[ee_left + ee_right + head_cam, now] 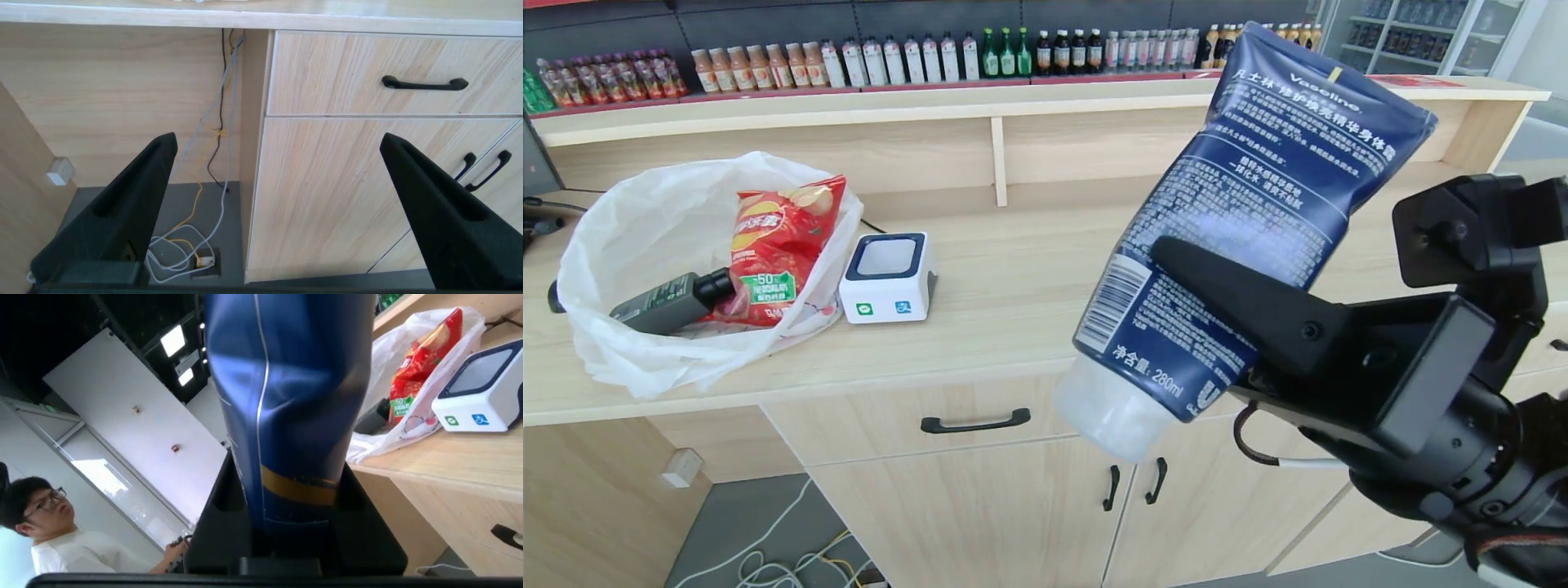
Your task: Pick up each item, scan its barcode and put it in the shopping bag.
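Observation:
My right gripper (1217, 318) is shut on a dark blue lotion tube (1241, 220), held in the air at the right in front of the counter, cap down and barcode facing me. The same blue tube (286, 400) sits clamped between that gripper's fingers (221, 498). A white barcode scanner (886, 278) stands on the counter left of the tube. Beside it lies the white shopping bag (645, 229), holding a red chips packet (776, 245) and a dark bottle (670, 302). My left gripper (278, 220) hangs open and empty in front of the counter, higher than its top, facing the cabinet fronts.
The wooden counter (1013, 302) has a raised back ledge and a shelf of drink bottles (931, 57) behind. Drawer and door handles (976, 423) sit below the front edge. Cables (188, 245) lie on the floor under the counter at the left.

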### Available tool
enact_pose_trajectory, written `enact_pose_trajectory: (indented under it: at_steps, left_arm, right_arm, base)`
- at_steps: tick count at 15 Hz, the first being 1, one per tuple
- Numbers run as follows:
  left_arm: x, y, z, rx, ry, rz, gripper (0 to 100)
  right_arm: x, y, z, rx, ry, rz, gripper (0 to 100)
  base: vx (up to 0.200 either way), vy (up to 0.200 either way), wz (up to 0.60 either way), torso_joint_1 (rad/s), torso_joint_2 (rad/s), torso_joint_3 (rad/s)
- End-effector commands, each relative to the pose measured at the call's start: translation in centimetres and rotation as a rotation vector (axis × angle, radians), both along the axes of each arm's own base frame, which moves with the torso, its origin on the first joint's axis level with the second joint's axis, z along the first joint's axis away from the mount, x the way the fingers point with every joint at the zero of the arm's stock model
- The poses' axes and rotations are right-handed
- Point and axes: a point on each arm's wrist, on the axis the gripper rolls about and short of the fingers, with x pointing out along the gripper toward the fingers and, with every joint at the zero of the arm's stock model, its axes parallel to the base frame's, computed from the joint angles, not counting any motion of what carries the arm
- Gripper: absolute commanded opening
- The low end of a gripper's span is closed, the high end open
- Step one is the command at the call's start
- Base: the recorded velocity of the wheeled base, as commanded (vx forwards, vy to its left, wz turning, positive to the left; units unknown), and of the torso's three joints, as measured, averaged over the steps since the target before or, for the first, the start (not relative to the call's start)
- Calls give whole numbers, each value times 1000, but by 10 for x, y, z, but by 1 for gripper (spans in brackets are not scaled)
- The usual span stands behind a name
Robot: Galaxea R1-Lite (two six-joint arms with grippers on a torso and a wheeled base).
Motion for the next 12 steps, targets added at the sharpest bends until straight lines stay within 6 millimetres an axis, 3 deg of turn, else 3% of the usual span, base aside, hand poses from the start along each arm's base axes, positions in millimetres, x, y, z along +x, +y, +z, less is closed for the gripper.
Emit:
enact_pose_trajectory:
  at_steps: [1, 12]
  left_arm:
    - [0, 0, 0, 0, -1, 0, 100]
    - [0, 0, 0, 1, -1, 0, 100]
  right_arm:
    - [-5, -3, 6, 23, -7, 15, 0]
    - [-20, -8, 6, 21, -17, 46, 0]
  base:
    - [0, 0, 0, 0, 0, 0]
    - [0, 0, 0, 0, 0, 0]
